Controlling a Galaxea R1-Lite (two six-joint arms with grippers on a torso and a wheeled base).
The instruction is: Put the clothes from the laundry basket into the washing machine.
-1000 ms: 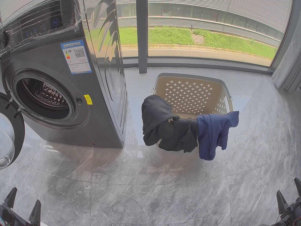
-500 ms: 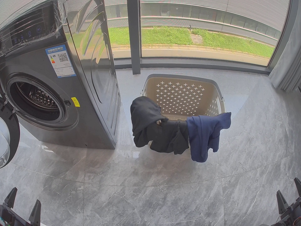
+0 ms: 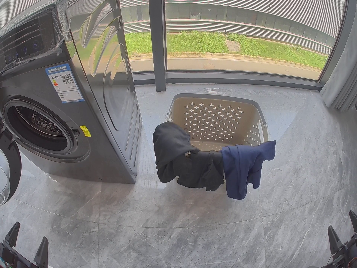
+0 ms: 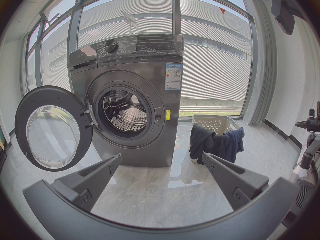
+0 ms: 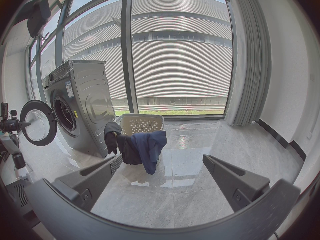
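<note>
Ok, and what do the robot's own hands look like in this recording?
They match. The left hand and the right hand each have two dark grey, wedge-shaped fingers that taper to blunt tips. Ribbed pads line the inner faces near the tips, and a small round fastener sits at each finger's base. The fingers mount on a dark, curved crossbar.

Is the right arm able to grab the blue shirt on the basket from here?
Probably not yet. The right gripper, open, sits well short of the blue shirt draped over the basket rim. Only bare floor lies between, so nothing blocks it; the robot likely must roll closer.
</note>
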